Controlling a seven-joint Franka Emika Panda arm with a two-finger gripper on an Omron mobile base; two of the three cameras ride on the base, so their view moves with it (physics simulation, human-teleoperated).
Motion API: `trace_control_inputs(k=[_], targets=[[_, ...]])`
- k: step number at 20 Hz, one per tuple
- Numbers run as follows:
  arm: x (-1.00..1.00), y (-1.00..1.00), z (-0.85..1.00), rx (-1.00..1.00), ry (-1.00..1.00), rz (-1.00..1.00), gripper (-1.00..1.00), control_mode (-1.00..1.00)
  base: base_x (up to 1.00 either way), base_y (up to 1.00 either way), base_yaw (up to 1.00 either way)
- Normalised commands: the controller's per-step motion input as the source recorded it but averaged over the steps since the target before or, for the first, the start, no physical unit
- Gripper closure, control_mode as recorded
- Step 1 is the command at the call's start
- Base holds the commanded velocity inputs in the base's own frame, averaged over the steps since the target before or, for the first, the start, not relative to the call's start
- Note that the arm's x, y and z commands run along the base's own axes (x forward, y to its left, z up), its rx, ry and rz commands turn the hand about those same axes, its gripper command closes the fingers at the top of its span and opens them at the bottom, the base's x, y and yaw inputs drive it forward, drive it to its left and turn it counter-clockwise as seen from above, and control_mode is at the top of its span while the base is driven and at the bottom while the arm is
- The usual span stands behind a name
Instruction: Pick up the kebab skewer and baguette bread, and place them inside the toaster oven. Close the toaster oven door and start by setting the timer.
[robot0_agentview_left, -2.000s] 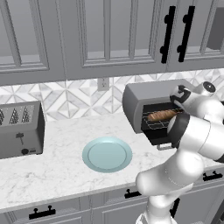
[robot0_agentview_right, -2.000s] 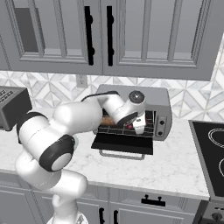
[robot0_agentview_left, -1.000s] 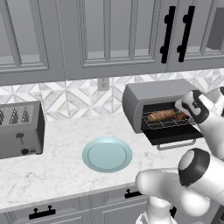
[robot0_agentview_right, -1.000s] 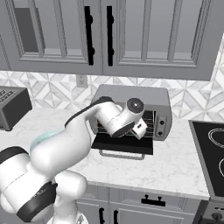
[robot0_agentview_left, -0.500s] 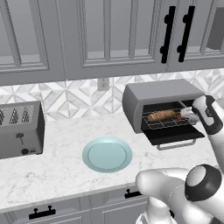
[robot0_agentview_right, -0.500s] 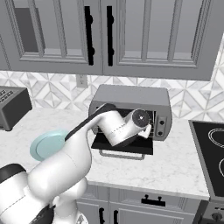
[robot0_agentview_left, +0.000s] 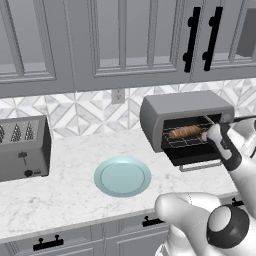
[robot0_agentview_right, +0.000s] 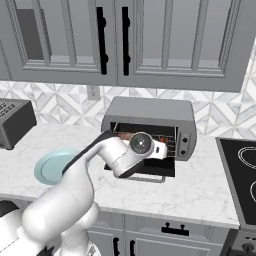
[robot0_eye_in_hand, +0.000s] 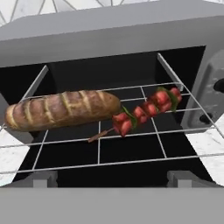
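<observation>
End effector (robot0_agentview_right: 167, 150), apparently empty, facing toaster oven (robot0_agentview_right: 150, 111)

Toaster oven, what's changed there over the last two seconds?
The end effector drew back out of the toaster oven toward its right-hand side, open and empty. The baguette bread and kebab skewer stayed on the rack; the door stayed down.

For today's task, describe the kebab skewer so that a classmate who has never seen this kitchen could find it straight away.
Find the grey toaster oven on the marble counter, its door folded down. On the wire rack inside lie two foods. The kebab skewer is the right-hand one: a thin stick with red chunks, slimmer than the golden-brown baguette bread whose end it touches.
</observation>
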Motion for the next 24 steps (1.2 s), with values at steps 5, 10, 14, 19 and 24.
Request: trace_control_inputs(k=[5,10,14,19,24], targets=[[-0.02,0.0,-0.16,-0.01,-0.02,0.0,-1.0,-1.0,0.0,0.0,0.0],[0.0,0.0,-0.02,0.0,-0.01,0.0,-1.0,-1.0,0.0,0.0,0.0],[0.0,0.0,-0.08,0.0,-0.01,0.0,-1.0,-1.0,0.0,0.0,0.0],[0.0,0.0,-0.08,-0.01,-0.1,0.02,-1.0,-1.0,0.0,0.0,0.0],[0.0,-0.01,-0.05,-0.05,-0.15,0.1,-1.0,-1.0,0.0,0.0,0.0]])
